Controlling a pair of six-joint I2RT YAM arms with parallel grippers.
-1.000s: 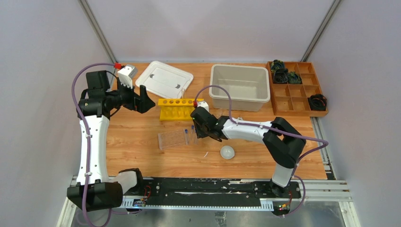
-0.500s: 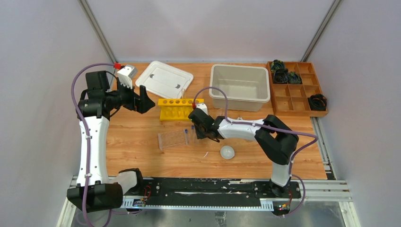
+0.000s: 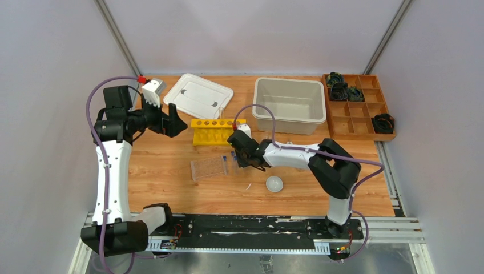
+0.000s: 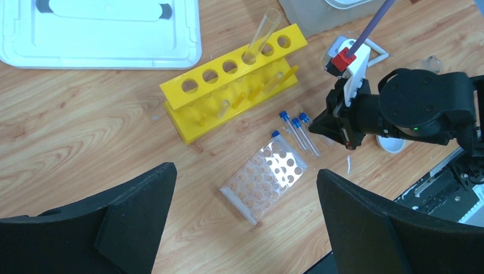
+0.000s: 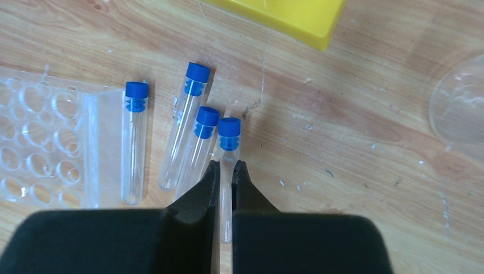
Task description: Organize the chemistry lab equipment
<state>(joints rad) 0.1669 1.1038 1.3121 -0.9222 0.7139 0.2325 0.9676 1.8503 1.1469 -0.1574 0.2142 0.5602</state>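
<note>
The right claw (image 5: 227, 171) is drawn narrow. Its two black fingers (image 5: 202, 191) press on either side of a blue-capped tube (image 5: 229, 134) that lies flat on the counter (image 5: 354, 171). The tube's cap sits just beyond the fingertips, pointing away from the claw, and its clear body runs back between them.

Immediately left of this claw lie two more capped tubes (image 5: 201, 142), side by side and nearly parallel to the pinched one. The nearer of the two is touching it or almost so. Farther left a fourth tube (image 5: 136, 142) rests along the edge of the clear rack (image 5: 40, 165); whether it lies on the rack or only against it cannot be told. Ahead of the claw is a corner of the yellow rack (image 5: 285, 14). Well off to its right is the curved rim of a clear glass vessel (image 5: 462, 108). In the top view a white round dish (image 3: 274, 184) sits near the claw, on the side toward the arm bases.

The left claw (image 4: 245, 174) is spread wide and holds nothing, hanging high above the counter. Seen from its wrist, the clear rack lies below, between its fingers, and the yellow rack is ahead of them. One long glass tube (image 4: 262, 34) stands tilted in a hole of the yellow rack.
</note>
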